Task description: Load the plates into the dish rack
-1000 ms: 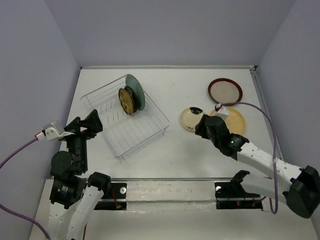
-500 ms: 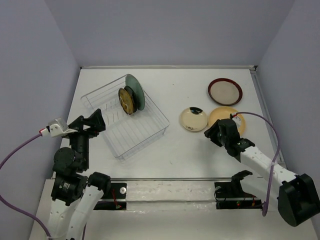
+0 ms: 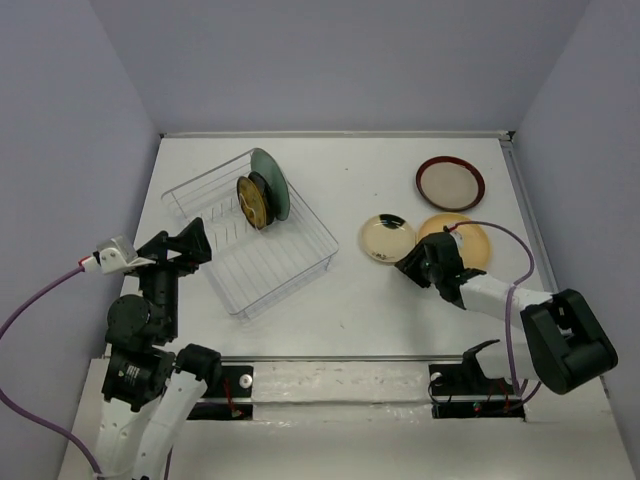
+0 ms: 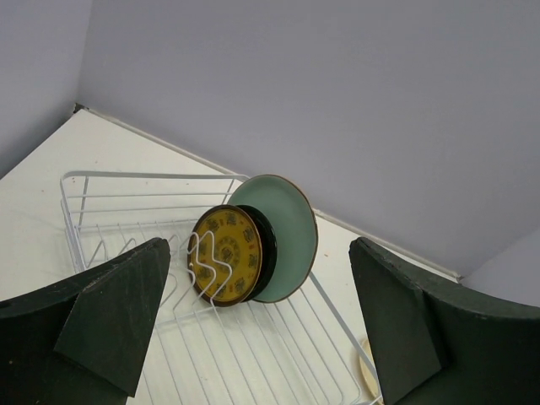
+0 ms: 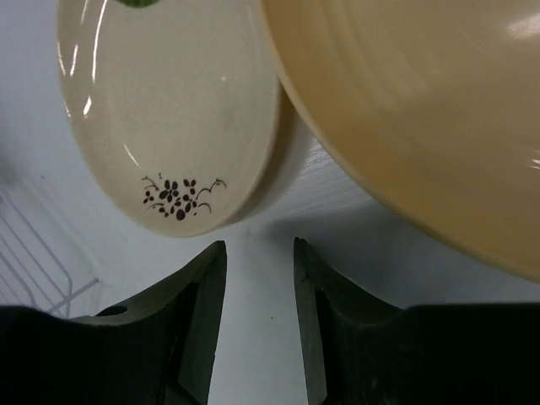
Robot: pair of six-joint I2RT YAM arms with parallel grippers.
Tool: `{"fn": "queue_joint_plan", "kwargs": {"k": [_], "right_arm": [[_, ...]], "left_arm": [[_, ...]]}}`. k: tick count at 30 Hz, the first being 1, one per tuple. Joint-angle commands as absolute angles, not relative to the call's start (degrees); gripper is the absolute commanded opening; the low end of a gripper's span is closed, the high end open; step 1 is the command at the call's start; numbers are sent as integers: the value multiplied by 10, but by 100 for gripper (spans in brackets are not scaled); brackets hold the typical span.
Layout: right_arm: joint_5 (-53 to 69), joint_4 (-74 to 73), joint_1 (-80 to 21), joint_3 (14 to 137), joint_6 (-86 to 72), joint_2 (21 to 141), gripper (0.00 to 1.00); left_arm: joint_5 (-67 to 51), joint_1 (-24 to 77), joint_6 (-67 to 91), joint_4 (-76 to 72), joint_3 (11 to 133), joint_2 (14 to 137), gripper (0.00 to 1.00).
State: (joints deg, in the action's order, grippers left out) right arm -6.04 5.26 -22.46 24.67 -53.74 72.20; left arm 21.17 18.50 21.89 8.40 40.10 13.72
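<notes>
Overhead, the dish rack [image 3: 270,268] sits at ten o'clock, holding the yellow patterned plate [image 3: 252,201], black plate [image 3: 263,189] and mint-green plate [image 3: 276,184] upright. The left gripper [image 4: 257,287] gapes wide, empty. The right gripper [image 5: 259,250], jaws narrowly apart and empty, sits at the cream plate's [image 3: 385,238] four o'clock, beside the orange-yellow plate [image 3: 472,242].

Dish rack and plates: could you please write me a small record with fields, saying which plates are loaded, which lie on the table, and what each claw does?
in dish rack: mint-green plate, black plate, yellow patterned plate, standing on edge together
on table: red-rimmed plate, cream plate, orange-yellow plate, all lying flat
left claw: wide open, empty, facing the rack
right claw: jaws partly open, empty, low over the table by the edges of the cream and orange-yellow plates
</notes>
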Motion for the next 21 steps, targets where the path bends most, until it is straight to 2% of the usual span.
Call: {"fn": "queue_joint_plan", "kwargs": {"k": [1,6,9,11,15,17,18,21], "right_arm": [[-66,152,-215,262,-581,767,40],[-96,171,-210,275,-594,805,30],[-102,183,-210,272,-601,805,29],[-97,183,-210,274,-596,806,31],[-90,182,-210,265,-595,796,46],[-91,185,-210,258,-591,786,49],[-92,186,-210,255,-586,782,48],[-91,202,-210,246,-577,774,38]], "left_arm": [[211,180,209,52,401,147,99],[212,180,209,51,401,142,99],[211,180,209,51,401,140,99],[210,180,210,51,401,140,99],[209,180,210,52,401,139,99],[208,180,211,51,401,139,99],[208,180,211,51,401,140,99],[207,180,211,51,401,141,99]]}}
